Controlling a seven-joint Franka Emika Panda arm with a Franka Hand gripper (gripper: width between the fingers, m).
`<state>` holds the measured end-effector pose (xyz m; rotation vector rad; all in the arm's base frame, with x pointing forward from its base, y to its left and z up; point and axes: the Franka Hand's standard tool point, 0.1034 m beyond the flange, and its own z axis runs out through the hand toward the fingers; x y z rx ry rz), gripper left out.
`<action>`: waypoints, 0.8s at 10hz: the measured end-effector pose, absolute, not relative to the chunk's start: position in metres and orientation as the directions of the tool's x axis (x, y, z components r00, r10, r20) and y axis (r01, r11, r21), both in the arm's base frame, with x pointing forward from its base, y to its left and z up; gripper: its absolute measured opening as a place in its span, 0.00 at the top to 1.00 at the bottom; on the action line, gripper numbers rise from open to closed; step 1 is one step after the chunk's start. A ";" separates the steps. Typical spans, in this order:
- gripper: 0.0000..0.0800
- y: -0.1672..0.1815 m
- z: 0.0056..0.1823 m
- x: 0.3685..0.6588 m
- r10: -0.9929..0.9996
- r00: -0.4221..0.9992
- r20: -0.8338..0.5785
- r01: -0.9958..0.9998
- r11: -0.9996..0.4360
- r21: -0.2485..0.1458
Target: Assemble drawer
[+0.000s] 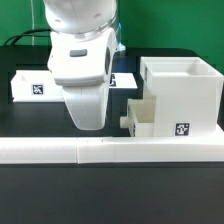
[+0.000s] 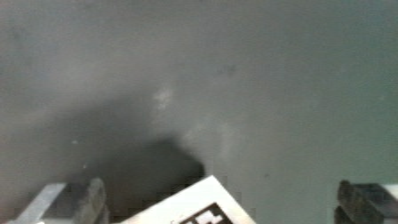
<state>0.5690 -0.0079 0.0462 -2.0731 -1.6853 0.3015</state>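
The drawer's tall white box casing [image 1: 182, 95] stands at the exterior view's right. One knobbed tray [image 1: 143, 118] sits partly pushed into its lower opening, knob outward. A second white tray [image 1: 30, 86] with a tag lies at the left. My gripper [image 1: 88, 116] hangs between them, low over the dark table, and the hand's own body hides its fingertips. In the wrist view my gripper [image 2: 221, 205] is open, with one finger [image 2: 75, 200] on each side. A white tagged corner [image 2: 192, 208] lies between the fingers without touching them. I cannot tell which part it belongs to.
The long low white L-shaped wall [image 1: 110, 150] runs along the front of the table, against the casing's base. The marker board [image 1: 126, 78] lies flat behind the arm. Dark table [image 2: 196, 80] fills most of the wrist view.
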 end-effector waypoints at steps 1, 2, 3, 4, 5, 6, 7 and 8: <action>0.19 0.001 0.045 0.569 0.965 0.240 0.102 0.864 -0.165 -0.475; 0.19 0.007 0.046 0.569 0.965 0.245 0.097 0.862 -0.172 -0.477; 0.19 0.014 0.046 0.569 0.962 0.257 0.088 0.858 -0.185 -0.479; 0.19 0.022 0.047 0.569 0.961 0.262 0.085 0.856 -0.191 -0.481; 0.19 0.028 0.047 0.569 0.961 0.264 0.082 0.854 -0.194 -0.482; 0.19 0.031 0.048 0.569 0.961 0.266 0.076 0.853 -0.198 -0.482; 0.19 0.031 0.048 0.569 0.961 0.268 0.074 0.853 -0.201 -0.482; 0.19 0.031 0.048 0.569 0.960 0.269 0.073 0.852 -0.202 -0.482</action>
